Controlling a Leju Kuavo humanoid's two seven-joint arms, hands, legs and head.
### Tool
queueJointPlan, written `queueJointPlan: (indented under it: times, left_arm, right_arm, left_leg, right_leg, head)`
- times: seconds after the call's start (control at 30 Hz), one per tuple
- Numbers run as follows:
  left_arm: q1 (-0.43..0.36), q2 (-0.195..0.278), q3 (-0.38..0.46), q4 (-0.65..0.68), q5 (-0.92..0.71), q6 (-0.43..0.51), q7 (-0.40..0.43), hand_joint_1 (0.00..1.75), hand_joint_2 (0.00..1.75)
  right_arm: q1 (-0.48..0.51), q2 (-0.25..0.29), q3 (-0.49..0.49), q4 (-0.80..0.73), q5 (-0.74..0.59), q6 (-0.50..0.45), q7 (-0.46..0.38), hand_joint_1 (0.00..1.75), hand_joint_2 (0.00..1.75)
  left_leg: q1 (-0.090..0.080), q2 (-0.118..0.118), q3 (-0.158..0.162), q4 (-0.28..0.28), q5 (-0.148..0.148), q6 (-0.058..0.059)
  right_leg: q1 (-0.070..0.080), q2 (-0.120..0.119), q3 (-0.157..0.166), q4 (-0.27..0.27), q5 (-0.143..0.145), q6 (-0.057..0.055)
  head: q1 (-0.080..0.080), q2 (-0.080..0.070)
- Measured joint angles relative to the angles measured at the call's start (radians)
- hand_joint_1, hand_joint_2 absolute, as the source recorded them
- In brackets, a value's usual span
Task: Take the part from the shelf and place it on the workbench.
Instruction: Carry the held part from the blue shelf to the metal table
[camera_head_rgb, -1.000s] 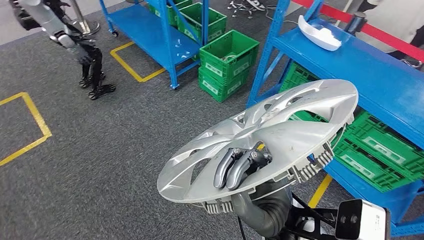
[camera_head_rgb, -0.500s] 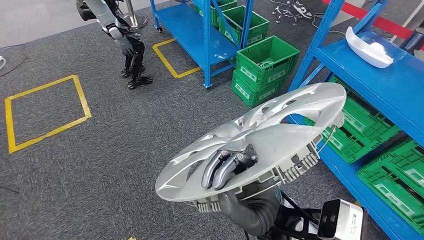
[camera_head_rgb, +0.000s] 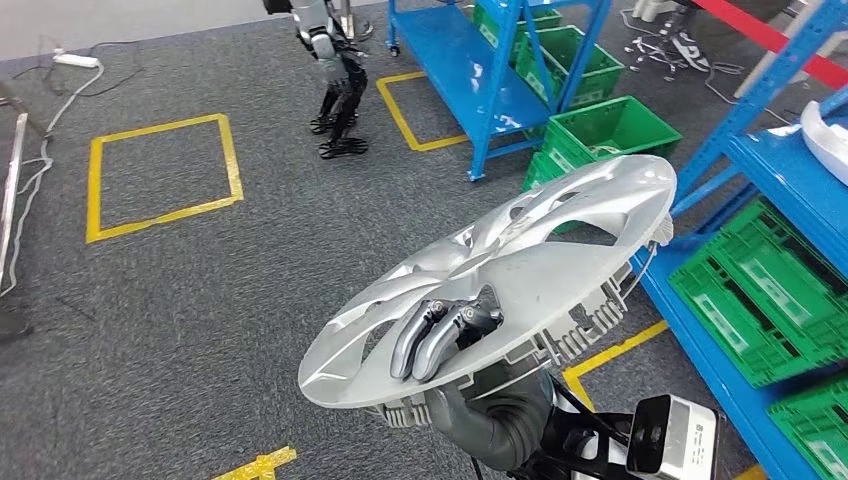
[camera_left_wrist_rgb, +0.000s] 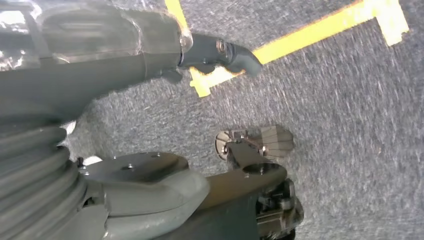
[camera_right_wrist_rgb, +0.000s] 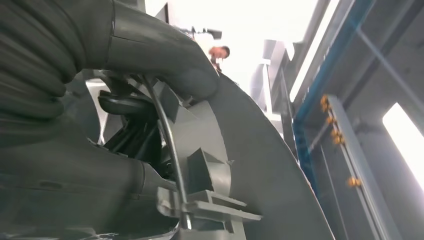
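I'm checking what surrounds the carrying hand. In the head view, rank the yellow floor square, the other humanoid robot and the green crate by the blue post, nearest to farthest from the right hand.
From the right hand:
1. Green crate, ahead on the right.
2. Yellow floor square, ahead on the left.
3. Other humanoid robot, far ahead.

Head view is evenly lit, pretty sharp, soft shadows on the grey carpet (camera_head_rgb: 200, 300), and the silver wheel cover (camera_head_rgb: 520, 270) has only a mild sheen, no harsh glare. Straight shelf (camera_head_rgb: 720, 130) posts lean toward the edges, so some wide-angle distortion. Left wrist view is brighter, with the carpet smeared by motion blur. Right wrist view is blown out white up top, dark and soft up close.
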Motion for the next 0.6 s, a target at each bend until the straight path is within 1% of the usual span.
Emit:
queueJointPlan:
  times: [0.03,0.07,0.1,0.13,0.17,0.2,0.23,0.27,0.3,0.33,0.37,0.4,0.43,0.47,0.5,0.53,0.57,0.6]
  left_arm:
    - [-0.001,-0.001,0.000,0.000,0.000,0.000,0.000,0.00,1.75]
    - [-0.002,-0.001,0.000,0.000,0.000,0.000,0.000,0.00,1.75]
    - [-0.001,-0.001,0.000,0.000,0.000,0.000,0.000,0.00,1.75]
    - [-0.001,-0.002,0.000,0.000,0.000,0.000,0.000,0.00,1.75]
    - [-0.001,-0.002,0.000,0.000,0.000,0.000,0.000,0.00,1.75]
    - [-0.001,-0.002,0.000,0.000,0.000,0.000,0.000,0.00,1.75]
    - [-0.001,-0.003,0.000,0.000,0.000,0.000,0.000,0.00,1.75]
    - [-0.002,-0.005,0.000,0.000,0.000,0.000,0.000,0.00,1.75]
    - [-0.002,-0.006,0.000,0.000,0.000,0.000,0.000,0.00,1.75]
    - [-0.001,-0.007,0.000,0.000,0.000,0.000,0.000,0.00,1.75]
    - [0.001,-0.007,0.000,0.000,0.000,0.000,0.000,0.00,1.75]
    - [0.004,-0.007,0.000,0.000,0.000,0.000,0.000,0.00,1.75]
    - [0.005,-0.007,0.000,0.000,0.001,0.000,0.000,0.00,1.75]
    - [0.005,-0.006,0.000,0.000,0.001,0.000,-0.001,0.00,1.75]
    - [0.004,-0.006,0.000,0.000,0.001,0.000,-0.001,0.00,1.75]
    - [0.003,-0.006,0.000,0.000,0.002,0.000,-0.001,0.00,1.75]
    - [0.002,-0.006,0.000,0.000,0.002,0.000,-0.001,0.00,1.75]
    - [0.003,-0.006,0.000,0.000,0.002,0.000,-0.001,0.00,1.75]
  right_arm:
    - [0.000,0.000,0.001,0.001,0.000,0.000,0.000,1.75,1.75]
    - [0.000,-0.001,0.002,0.002,0.000,0.000,0.000,1.75,1.75]
    - [0.000,-0.001,0.003,0.004,0.000,0.000,0.000,1.75,1.75]
    - [0.000,-0.001,0.003,0.006,0.000,0.000,0.000,1.75,1.75]
    - [0.000,-0.001,0.004,0.007,0.000,0.000,0.000,1.75,1.75]
    - [-0.002,-0.001,0.004,0.008,0.000,0.000,0.000,1.75,1.75]
    - [-0.003,-0.001,0.004,0.008,0.000,0.000,0.000,1.75,1.75]
    - [-0.005,-0.001,0.004,0.008,0.000,0.000,0.000,1.75,1.75]
    - [-0.006,-0.001,0.004,0.008,0.000,0.000,0.000,1.75,1.75]
    - [-0.007,-0.001,0.004,0.008,0.000,0.000,0.000,1.75,1.75]
    - [-0.009,0.000,0.004,0.008,0.000,0.000,0.000,1.75,1.75]
    - [-0.010,0.000,0.004,0.008,-0.001,0.000,0.000,1.75,1.75]
    - [-0.012,0.001,0.005,0.008,-0.002,0.000,0.000,1.75,1.75]
    - [-0.013,0.002,0.005,0.008,-0.002,0.000,0.000,1.75,1.75]
    - [-0.013,0.002,0.005,0.009,-0.004,0.001,0.000,1.75,1.75]
    - [-0.013,0.002,0.005,0.010,-0.006,0.001,0.000,1.75,1.75]
    - [-0.013,0.003,0.006,0.012,-0.008,0.001,0.000,1.75,1.75]
    - [-0.013,0.003,0.007,0.015,-0.010,0.001,0.000,1.75,1.75]
  left_leg:
    - [-0.003,-0.017,0.000,0.000,0.001,0.004]
    - [-0.006,-0.034,0.000,0.000,0.002,0.007]
    - [-0.009,-0.052,0.000,0.000,0.002,0.009]
    - [-0.012,-0.069,0.002,0.001,0.003,0.010]
    - [-0.014,-0.086,0.004,0.001,0.004,0.011]
    - [-0.014,-0.101,0.005,0.000,0.004,0.011]
    - [-0.015,-0.116,0.006,0.001,0.005,0.010]
    - [-0.015,-0.127,0.003,0.002,0.007,0.007]
    - [-0.013,-0.137,0.000,0.002,0.009,0.003]
    - [-0.011,-0.148,-0.004,0.001,0.013,-0.003]
    - [-0.009,-0.153,-0.007,-0.001,0.015,-0.009]
    - [-0.010,-0.133,-0.010,0.003,0.011,-0.013]
    - [-0.011,-0.099,-0.019,0.020,-0.003,-0.018]
    - [-0.012,-0.061,-0.037,0.055,-0.028,-0.023]
    - [-0.010,-0.026,-0.063,0.110,-0.060,-0.028]
    - [-0.004,-0.015,-0.093,0.174,-0.092,-0.035]
    - [0.002,-0.015,-0.118,0.226,-0.111,-0.041]
    - [0.008,-0.015,-0.129,0.252,-0.114,-0.048]
  right_leg:
    - [0.001,0.015,-0.036,0.073,-0.029,-0.003]
    - [0.002,0.023,-0.065,0.128,-0.043,-0.006]
    - [0.003,0.026,-0.081,0.149,-0.037,-0.011]
    - [0.005,0.030,-0.077,0.126,-0.009,-0.018]
    - [0.008,0.040,-0.057,0.070,0.033,-0.026]
    - [0.011,0.060,-0.030,0.001,0.073,-0.035]
    - [0.012,0.082,-0.004,-0.063,0.103,-0.043]
    - [0.013,0.099,0.014,-0.105,0.117,-0.046]
    - [0.015,0.109,0.023,-0.125,0.119,-0.048]
    - [0.016,0.103,0.025,-0.133,0.120,-0.049]
    - [0.016,0.093,0.029,-0.141,0.123,-0.050]
    - [0.015,0.081,0.034,-0.151,0.129,-0.052]
    - [0.014,0.068,0.039,-0.162,0.135,-0.055]
    - [0.013,0.053,0.044,-0.171,0.140,-0.057]
    - [0.015,0.039,0.046,-0.175,0.142,-0.058]
    - [0.015,0.024,0.045,-0.175,0.141,-0.059]
    - [0.015,0.008,0.045,-0.174,0.140,-0.058]
    - [0.014,-0.007,0.045,-0.173,0.138,-0.056]
  head:
    - [0.005,0.000]
    - [0.010,0.000]
    - [0.015,0.000]
    - [0.019,0.000]
    - [0.022,0.000]
    - [0.025,0.000]
    - [0.026,0.000]
    - [0.026,0.000]
    - [0.026,0.000]
    - [0.027,0.000]
    - [0.029,0.000]
    - [0.028,0.000]
    - [0.023,0.000]
    - [0.018,0.000]
    - [0.012,0.000]
    - [0.008,0.000]
    - [0.005,0.000]
    - [0.003,0.000]
